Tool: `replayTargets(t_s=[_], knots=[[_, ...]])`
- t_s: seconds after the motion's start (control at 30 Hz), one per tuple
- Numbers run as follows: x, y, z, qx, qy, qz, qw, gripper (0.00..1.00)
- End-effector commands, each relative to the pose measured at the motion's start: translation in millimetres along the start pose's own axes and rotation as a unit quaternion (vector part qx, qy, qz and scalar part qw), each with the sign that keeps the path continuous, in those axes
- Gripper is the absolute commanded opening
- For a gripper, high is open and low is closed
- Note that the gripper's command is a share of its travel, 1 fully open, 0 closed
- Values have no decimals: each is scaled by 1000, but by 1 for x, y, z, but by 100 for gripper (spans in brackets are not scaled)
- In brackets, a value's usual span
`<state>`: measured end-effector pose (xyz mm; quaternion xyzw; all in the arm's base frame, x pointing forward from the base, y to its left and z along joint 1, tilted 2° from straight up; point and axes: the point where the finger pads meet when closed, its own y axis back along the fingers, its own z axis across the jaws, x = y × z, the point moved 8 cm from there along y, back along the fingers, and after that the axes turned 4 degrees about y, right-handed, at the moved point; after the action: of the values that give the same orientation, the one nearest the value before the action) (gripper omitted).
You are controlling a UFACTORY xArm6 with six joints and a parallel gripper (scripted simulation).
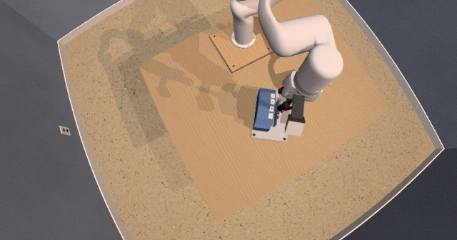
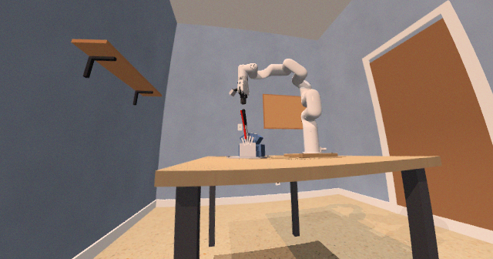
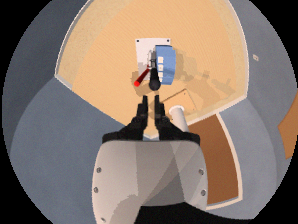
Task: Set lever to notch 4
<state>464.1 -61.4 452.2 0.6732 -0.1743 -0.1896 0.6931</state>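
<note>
The lever unit stands on the table: a blue housing [image 1: 265,113] on a white base plate [image 1: 269,134], with small number plates [image 1: 271,106] along its edge. Their digits are too small to read. The black handle with the red bar [image 2: 243,124] rises nearly upright from the housing [image 2: 257,140]. My gripper [image 2: 243,99] hangs straight above the handle's top, a short gap clear of it. In the wrist view the fingers stand close together with nothing between them, and the handle [image 3: 153,79] and red bar [image 3: 141,78] lie below. In the overhead view my arm hides most of the gripper.
The arm's base stands on a wooden mounting plate [image 1: 240,51] behind the unit. A shelf [image 2: 115,64] hangs on the left wall and a cork board [image 2: 282,111] on the back wall, both far from the arm.
</note>
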Motion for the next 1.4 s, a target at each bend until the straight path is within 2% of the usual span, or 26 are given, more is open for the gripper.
replayTargets(t_s=[0.0,1.03,1.07,1.37], knots=[[0,2,0,1,0,2,1000,0],[0,2,0,1,0,2,1000,0],[0,2,0,1,0,2,1000,100],[0,2,0,1,0,2,1000,100]])
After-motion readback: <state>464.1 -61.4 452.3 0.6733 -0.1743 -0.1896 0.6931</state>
